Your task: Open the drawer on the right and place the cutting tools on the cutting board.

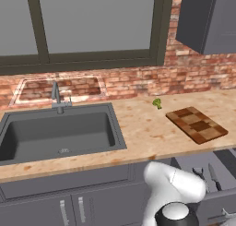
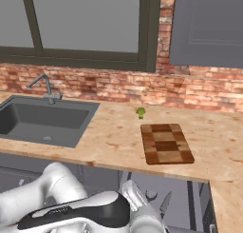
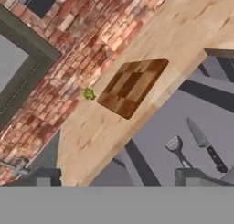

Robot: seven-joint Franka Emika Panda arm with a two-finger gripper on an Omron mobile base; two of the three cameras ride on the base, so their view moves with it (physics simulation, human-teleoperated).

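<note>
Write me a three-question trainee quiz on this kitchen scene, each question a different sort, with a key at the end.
1. True or false: the drawer is already pulled open.
2. Multiple choice: what lies on the cutting board right now? A) a knife B) the broccoli floret C) nothing
3. Fill in: inside the drawer, beside the round-headed tool, lies a ____ with a dark handle.

Key
1. True; its grey inside shows below the counter edge.
2. C; the broccoli floret sits on the counter next to the board, not on it.
3. knife
</note>
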